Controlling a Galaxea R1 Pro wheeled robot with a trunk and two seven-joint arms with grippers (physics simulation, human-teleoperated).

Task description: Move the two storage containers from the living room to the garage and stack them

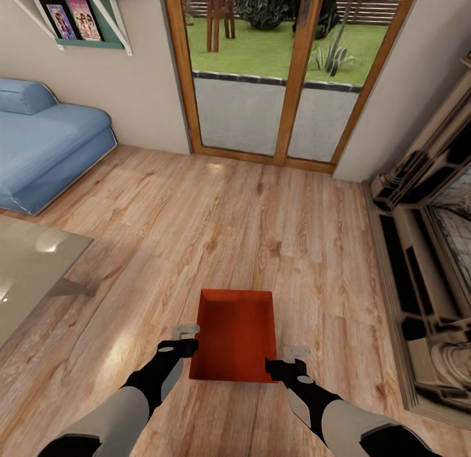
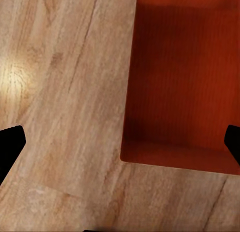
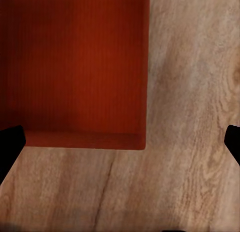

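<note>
One orange-red storage container (image 1: 237,336) sits open-topped and empty on the light wood floor of the living room, just ahead of my arms. My left gripper (image 1: 185,337) is open beside its near left corner, and in the left wrist view that corner of the container (image 2: 185,82) lies between the spread fingers (image 2: 10,144). My right gripper (image 1: 292,359) is open beside the near right corner, which the right wrist view shows as the container (image 3: 75,67) between its wide-set fingers (image 3: 10,142). Neither gripper touches the bin. The garage is out of view.
A blue sofa (image 1: 46,143) stands at the left and a glass coffee table (image 1: 26,267) at the near left. Wood-framed glass doors (image 1: 281,71) close the far wall. A fireplace surround (image 1: 425,260) lines the right side. Open wood floor (image 1: 229,208) lies ahead.
</note>
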